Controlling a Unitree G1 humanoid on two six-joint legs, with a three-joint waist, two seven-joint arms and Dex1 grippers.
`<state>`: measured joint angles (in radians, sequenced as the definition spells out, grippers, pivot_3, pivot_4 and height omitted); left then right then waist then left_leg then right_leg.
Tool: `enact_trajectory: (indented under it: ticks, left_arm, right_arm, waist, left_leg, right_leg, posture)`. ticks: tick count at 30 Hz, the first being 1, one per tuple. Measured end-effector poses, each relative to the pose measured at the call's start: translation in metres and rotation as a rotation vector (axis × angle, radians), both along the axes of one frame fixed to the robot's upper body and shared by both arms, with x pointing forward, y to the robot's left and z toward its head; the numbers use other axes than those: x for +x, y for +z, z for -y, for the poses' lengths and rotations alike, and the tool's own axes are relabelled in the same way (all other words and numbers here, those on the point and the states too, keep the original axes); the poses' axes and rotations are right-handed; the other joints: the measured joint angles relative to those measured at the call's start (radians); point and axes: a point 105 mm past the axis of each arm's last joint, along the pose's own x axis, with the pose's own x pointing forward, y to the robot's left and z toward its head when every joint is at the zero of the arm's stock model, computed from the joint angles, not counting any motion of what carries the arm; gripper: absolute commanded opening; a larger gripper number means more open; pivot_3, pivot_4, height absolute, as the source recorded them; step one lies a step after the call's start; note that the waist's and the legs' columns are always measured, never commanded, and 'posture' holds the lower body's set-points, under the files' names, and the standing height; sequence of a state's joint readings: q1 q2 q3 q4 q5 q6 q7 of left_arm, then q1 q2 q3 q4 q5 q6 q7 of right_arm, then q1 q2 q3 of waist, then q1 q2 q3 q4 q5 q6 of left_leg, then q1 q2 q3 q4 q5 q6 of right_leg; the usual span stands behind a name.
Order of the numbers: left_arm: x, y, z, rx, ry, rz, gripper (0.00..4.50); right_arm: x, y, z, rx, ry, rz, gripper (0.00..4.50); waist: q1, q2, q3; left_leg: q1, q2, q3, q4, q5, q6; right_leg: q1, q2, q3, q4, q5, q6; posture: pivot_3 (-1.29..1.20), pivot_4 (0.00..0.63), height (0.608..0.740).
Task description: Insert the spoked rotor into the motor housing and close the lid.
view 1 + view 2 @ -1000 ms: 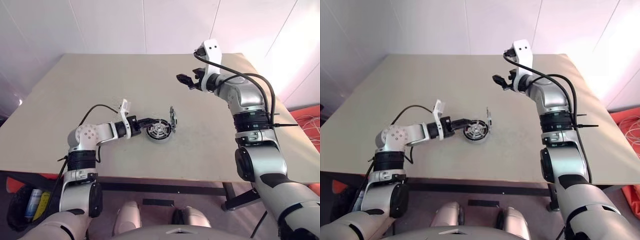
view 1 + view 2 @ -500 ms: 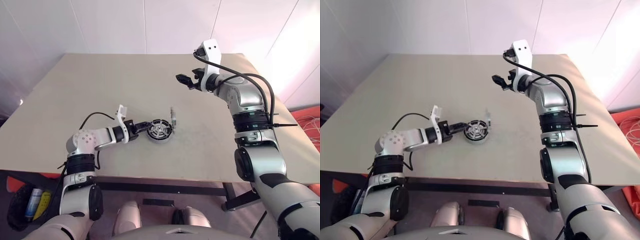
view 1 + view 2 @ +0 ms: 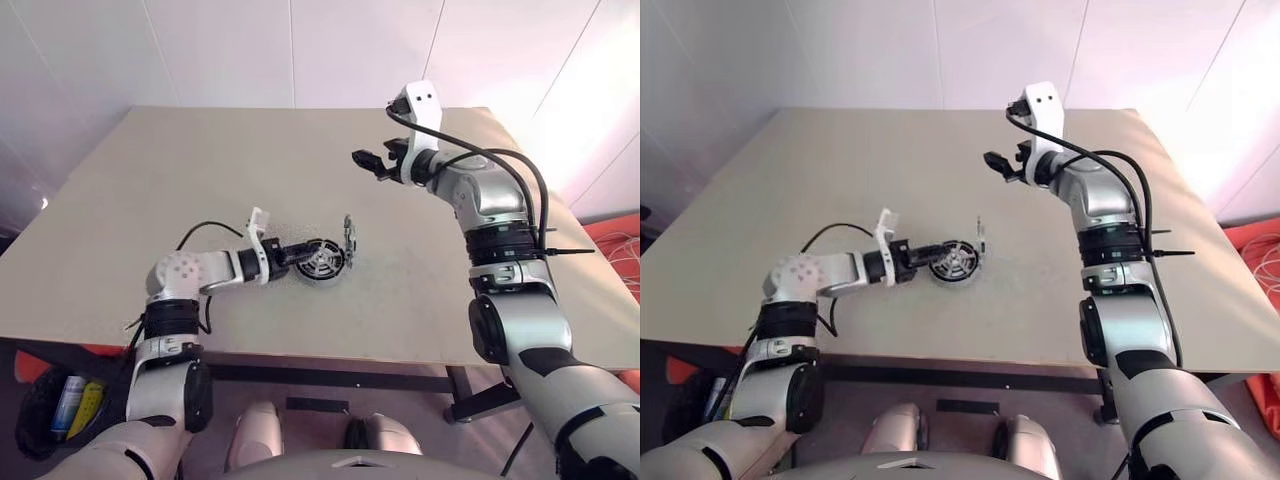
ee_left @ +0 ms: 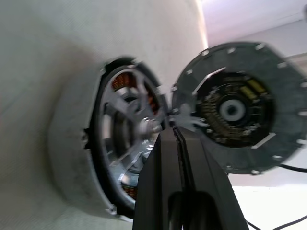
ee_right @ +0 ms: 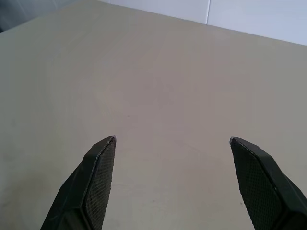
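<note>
The motor housing point(image 3: 322, 266) lies flat on the table's middle, its grey shell point(image 4: 72, 143) close in the left wrist view. The spoked rotor point(image 4: 115, 136) sits inside it, silvery spokes over copper windings. The lid point(image 3: 348, 236) stands upright on edge at the housing's right side, its inner face point(image 4: 235, 108) turned toward the housing. My left gripper point(image 3: 303, 252) is shut with nothing in it, its tips point(image 4: 173, 135) low over the housing's left part, pointing at the lid. My right gripper point(image 3: 365, 160) hangs open high above the far table, its fingers point(image 5: 98, 177) wide apart.
The beige table point(image 3: 200, 170) stretches bare to the left and behind the housing. White walls stand behind its far edge. Red material with white cords point(image 3: 625, 250) lies on the floor at the right.
My left gripper drew back a little, then pushed right again over the housing. The lid stays upright. The right arm has not moved.
</note>
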<state>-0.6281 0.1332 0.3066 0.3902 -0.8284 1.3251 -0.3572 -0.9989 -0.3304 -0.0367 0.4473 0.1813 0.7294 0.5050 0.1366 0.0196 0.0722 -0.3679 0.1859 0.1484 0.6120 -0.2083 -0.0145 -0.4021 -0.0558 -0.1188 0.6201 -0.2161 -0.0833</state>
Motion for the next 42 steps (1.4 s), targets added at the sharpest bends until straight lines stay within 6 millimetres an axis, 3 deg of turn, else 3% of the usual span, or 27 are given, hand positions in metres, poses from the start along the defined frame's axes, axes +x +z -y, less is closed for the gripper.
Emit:
enact_trajectory:
  ticks: [5, 10, 18, 23, 29, 33, 37, 42]
  left_arm:
    - [0.007, 0.002, 0.009, 0.075, -0.021, 0.035, 0.02]
    - [0.008, 0.006, 0.006, 0.060, -0.014, 0.069, 0.02]
    - [0.012, 0.054, -0.017, -0.101, 0.041, 0.256, 0.02]
    - [0.013, 0.053, -0.052, 0.047, 0.136, 0.390, 0.02]
    - [0.007, 0.033, -0.094, 0.354, 0.164, 0.508, 0.02]
    - [0.005, 0.039, -0.100, 0.362, 0.179, 0.586, 0.02]
    - [0.002, 0.043, -0.105, 0.385, 0.177, 0.628, 0.00]
    - [0.001, 0.040, -0.104, 0.387, 0.172, 0.626, 0.00]
  right_arm:
    - [-0.002, 0.002, -0.005, 0.004, 0.013, 0.016, 4.31]
    - [-0.002, 0.002, -0.003, 0.002, 0.006, 0.016, 4.31]
    - [-0.004, -0.007, 0.002, -0.019, 0.004, 0.003, 4.31]
    - [-0.019, -0.039, 0.024, -0.198, 0.036, -0.022, 4.31]
    - [-0.052, -0.096, 0.077, -0.527, 0.091, -0.093, 4.31]
    - [-0.068, -0.106, 0.080, -0.565, 0.145, -0.092, 4.31]
    - [-0.080, -0.097, 0.070, -0.533, 0.194, -0.067, 3.46]
    - [-0.099, -0.088, 0.046, -0.465, 0.294, -0.069, 1.68]
  waist:
    - [0.012, 0.000, 0.000]
    - [0.012, 0.000, 0.000]
    - [0.013, 0.000, 0.000]
    - [0.015, 0.000, 0.000]
    - [0.017, 0.000, 0.000]
    - [0.011, 0.000, 0.000]
    - [0.008, 0.001, 0.000]
    - [0.013, 0.000, 0.000]
  left_leg:
    - [0.004, 0.000, 0.000, 0.000, 0.000, -0.001]
    - [0.009, 0.000, 0.000, -0.001, 0.001, -0.002]
    - [0.001, 0.000, 0.000, 0.000, 0.000, 0.000]
    - [-0.001, 0.000, 0.000, 0.000, -0.001, 0.001]
    - [0.000, -0.001, 0.000, 0.000, -0.001, 0.001]
    - [0.002, 0.000, 0.001, 0.000, -0.001, 0.001]
    - [0.007, 0.000, 0.001, 0.000, -0.001, 0.002]
    - [0.013, 0.000, 0.001, 0.000, -0.002, 0.003]
  right_leg:
    - [0.004, 0.000, 0.000, 0.000, 0.000, 0.001]
    - [0.008, 0.000, 0.000, 0.000, 0.000, 0.002]
    - [0.001, 0.000, 0.000, 0.000, 0.003, -0.005]
    - [0.001, 0.000, 0.000, -0.001, 0.003, -0.004]
    - [0.002, -0.001, 0.000, -0.002, 0.000, 0.004]
    - [0.003, 0.000, 0.000, -0.002, 0.000, 0.004]
    - [0.007, 0.000, 0.001, -0.002, 0.000, 0.004]
    - [0.012, 0.000, 0.001, -0.002, 0.000, 0.004]
  posture:
    - [0.00, 0.000, 0.740]
    - [0.00, 0.000, 0.740]
    - [0.00, 0.000, 0.740]
    - [0.00, 0.000, 0.740]
    - [0.00, 0.000, 0.740]
    - [0.00, 0.000, 0.740]
    - [0.00, 0.000, 0.740]
    - [0.00, 0.000, 0.740]
